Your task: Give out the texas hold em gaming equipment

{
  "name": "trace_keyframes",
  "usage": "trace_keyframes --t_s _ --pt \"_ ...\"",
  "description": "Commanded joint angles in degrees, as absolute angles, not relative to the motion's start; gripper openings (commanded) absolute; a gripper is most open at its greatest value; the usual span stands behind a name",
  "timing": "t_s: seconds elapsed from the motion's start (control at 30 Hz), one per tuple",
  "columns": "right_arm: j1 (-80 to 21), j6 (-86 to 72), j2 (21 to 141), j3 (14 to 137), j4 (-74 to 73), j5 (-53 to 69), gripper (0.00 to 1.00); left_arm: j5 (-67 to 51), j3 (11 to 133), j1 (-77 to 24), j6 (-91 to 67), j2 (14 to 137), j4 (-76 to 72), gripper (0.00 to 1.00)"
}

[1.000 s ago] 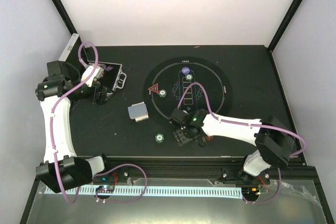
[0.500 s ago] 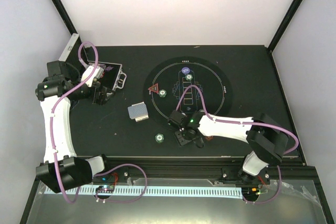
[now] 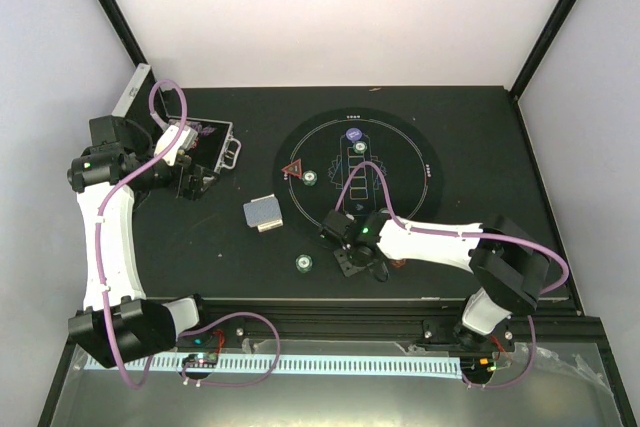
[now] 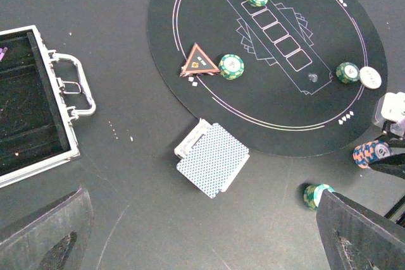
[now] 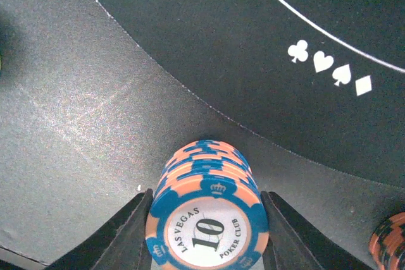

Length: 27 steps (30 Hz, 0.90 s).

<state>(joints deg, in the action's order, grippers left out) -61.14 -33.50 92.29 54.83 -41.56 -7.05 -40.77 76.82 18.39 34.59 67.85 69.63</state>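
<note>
Dark, matte bench (image 3: 200, 247) between white walls carries a round black mat (image 3: 420, 172) printed with thin lines and card suits. Just off the mat's rim, toward the bench's near edge, stands a chip stack (image 5: 205, 226). The stack is orange and blue, and its top chip reads "LAS VEGAS 10 POKER CLUB". The right claw (image 5: 207, 197) is clamped on it, one finger against each side. A second orange stack (image 5: 389, 241) shows partly beside it.

A deck of cards (image 4: 212, 164) with grey-blue backs lies on the bench beside the mat. On the mat, a green-and-white chip (image 4: 231, 66) touches the red triangle marker (image 4: 199, 61).

The left claw (image 3: 195, 182) hangs with its fingers wide apart near the open silver case (image 4: 38, 99) by the far left corner.
</note>
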Motion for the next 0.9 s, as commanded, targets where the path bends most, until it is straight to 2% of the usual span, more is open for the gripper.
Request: trace_keyframes --t_s 0.0,0.3,0.53,0.73,0.87 --pt "-61.17 -33.94 91.72 56.03 -42.40 -9.05 0.42 -42.22 77.52 18.90 35.07 66.63 70.24 0.99" --pt "-61.08 -33.58 90.62 57.81 -44.46 -8.94 0.34 -43.02 76.94 18.90 34.96 66.45 70.09 0.99" --pt "-61.08 -32.89 88.57 61.75 -48.73 -10.07 0.31 -43.62 76.80 18.90 34.72 66.45 69.40 0.99" --pt "-59.63 -30.18 91.19 69.96 -51.52 -11.56 0.31 -43.70 76.90 18.91 34.63 66.46 69.26 0.99" --pt "-56.53 -26.14 97.38 79.43 -51.34 -10.83 0.31 -43.54 76.98 18.90 34.72 66.45 69.52 0.99"
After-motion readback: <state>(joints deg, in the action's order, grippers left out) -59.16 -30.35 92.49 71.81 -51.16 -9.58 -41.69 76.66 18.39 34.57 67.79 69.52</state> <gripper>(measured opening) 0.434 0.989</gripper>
